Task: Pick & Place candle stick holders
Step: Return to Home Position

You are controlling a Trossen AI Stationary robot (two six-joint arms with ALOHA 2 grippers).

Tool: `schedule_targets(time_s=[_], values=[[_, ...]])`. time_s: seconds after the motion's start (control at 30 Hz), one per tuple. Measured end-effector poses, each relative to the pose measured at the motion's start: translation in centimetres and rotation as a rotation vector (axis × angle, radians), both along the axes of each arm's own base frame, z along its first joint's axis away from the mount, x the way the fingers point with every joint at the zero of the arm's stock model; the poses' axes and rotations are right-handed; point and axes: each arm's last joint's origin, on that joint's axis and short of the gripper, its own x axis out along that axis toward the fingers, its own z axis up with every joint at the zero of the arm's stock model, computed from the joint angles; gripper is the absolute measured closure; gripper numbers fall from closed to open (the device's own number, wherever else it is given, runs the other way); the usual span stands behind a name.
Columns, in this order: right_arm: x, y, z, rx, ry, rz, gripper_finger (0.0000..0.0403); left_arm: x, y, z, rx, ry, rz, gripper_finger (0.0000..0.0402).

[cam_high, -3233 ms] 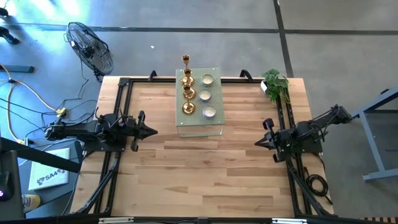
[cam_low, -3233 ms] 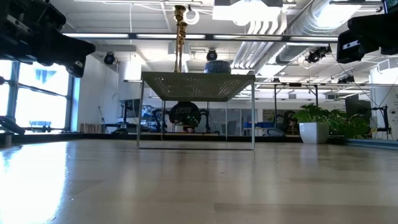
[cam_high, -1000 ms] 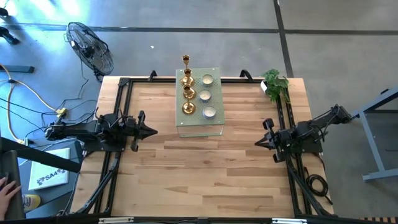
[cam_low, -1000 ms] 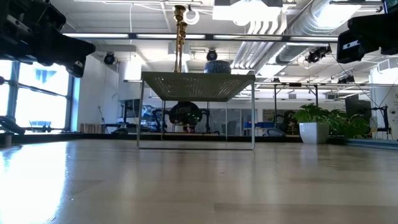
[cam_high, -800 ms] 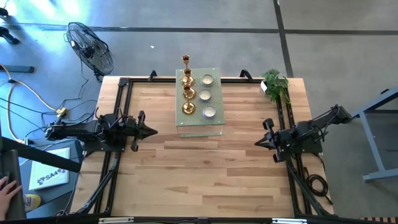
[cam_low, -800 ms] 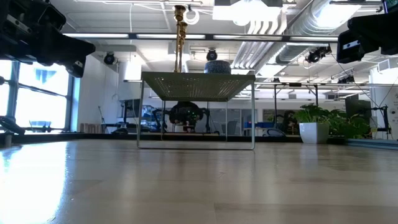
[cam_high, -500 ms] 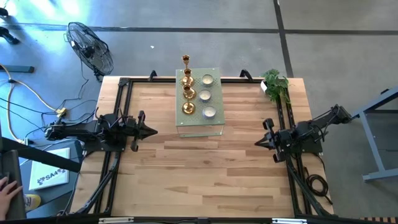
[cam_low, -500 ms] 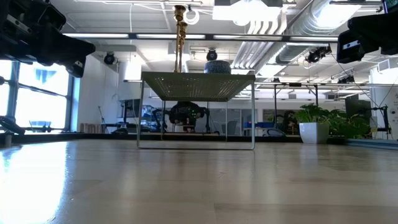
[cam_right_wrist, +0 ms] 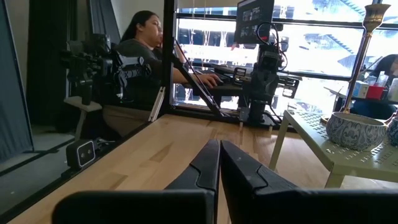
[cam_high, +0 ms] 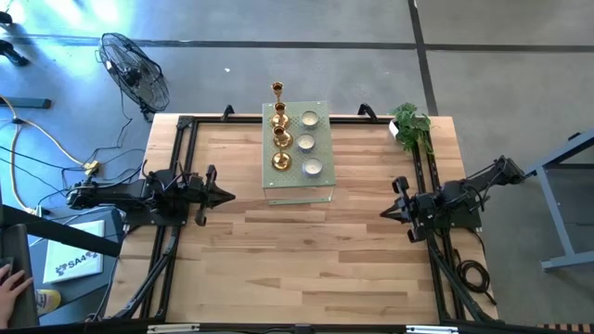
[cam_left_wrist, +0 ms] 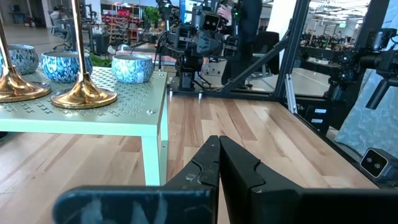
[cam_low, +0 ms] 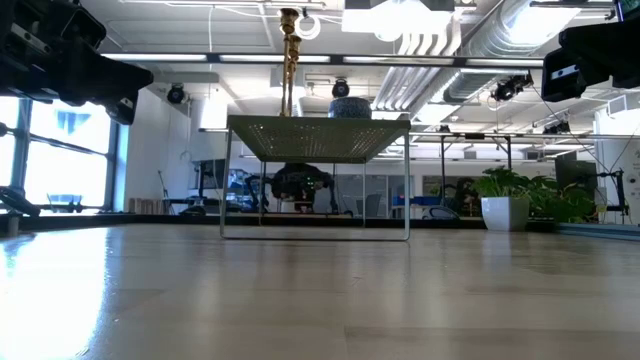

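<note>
Three gold candle stick holders (cam_high: 280,137) stand in a row by their round bases on a pale green perforated stand (cam_high: 321,188) at the table's far middle. Three low round cups (cam_high: 306,142), cream-white from above, sit beside them. The left wrist view shows two gold bases (cam_left_wrist: 84,98) and the cups' blue-patterned sides (cam_left_wrist: 132,67). My left gripper (cam_high: 230,196) hovers shut at the table's left, pointing level toward the middle (cam_left_wrist: 219,140). My right gripper (cam_high: 381,214) hovers shut at the table's right (cam_right_wrist: 219,143). Both are well away from the stand.
A potted plant (cam_high: 411,128) stands at the far right corner. Bare wood (cam_high: 297,260) lies between the arms and toward the near edge. A person (cam_right_wrist: 140,56) sits beyond the table's left side, and a hand (cam_high: 11,276) shows at the lower left, off the table.
</note>
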Motion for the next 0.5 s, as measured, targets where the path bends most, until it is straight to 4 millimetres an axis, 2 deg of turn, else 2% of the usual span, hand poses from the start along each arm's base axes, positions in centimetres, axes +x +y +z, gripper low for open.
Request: schedule_targets(time_s=[0.5], values=[[0.0,0.0,0.0,0.0,0.0,0.0,0.0396,0.0,0.0,0.0,0.0,0.0,0.0,0.0401]])
